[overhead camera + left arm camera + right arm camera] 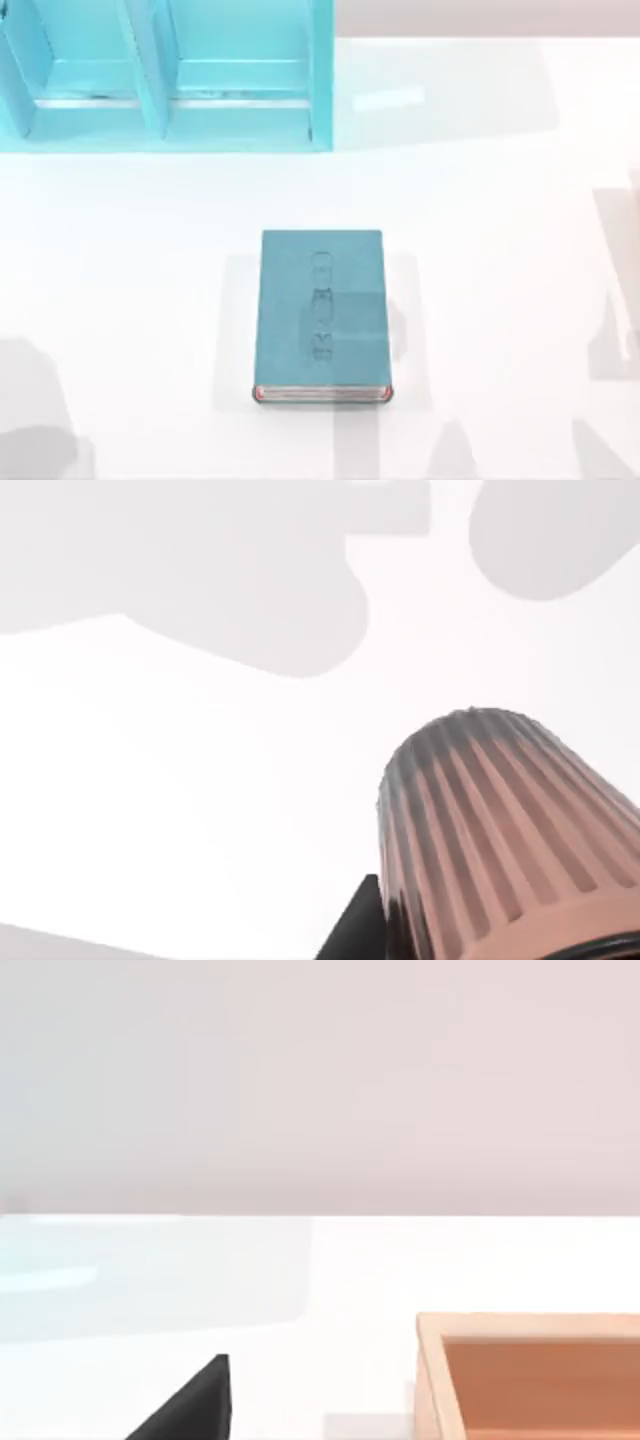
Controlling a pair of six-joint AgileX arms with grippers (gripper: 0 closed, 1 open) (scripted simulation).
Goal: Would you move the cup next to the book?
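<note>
The left hand's dark fingertip (352,925) sits just beside the ribbed reddish-brown cup (500,830), which looms close under that wrist (whether the hand is closed on it, I cannot tell). Farther off, the teal book (322,315) lies flat mid-bench, long axis running front to back. The left arm seems nearer the cup.

In the left wrist view, the left gripper (352,928) shows as one black, matte, wedge-shaped part with a sharp upper corner, low at the edge of the picture. How it is closed cannot be told. In the right wrist view, the right gripper (190,1407) shows as a black, flat, triangular tip that rises to a point, hanging above the white surface beneath it.
</note>
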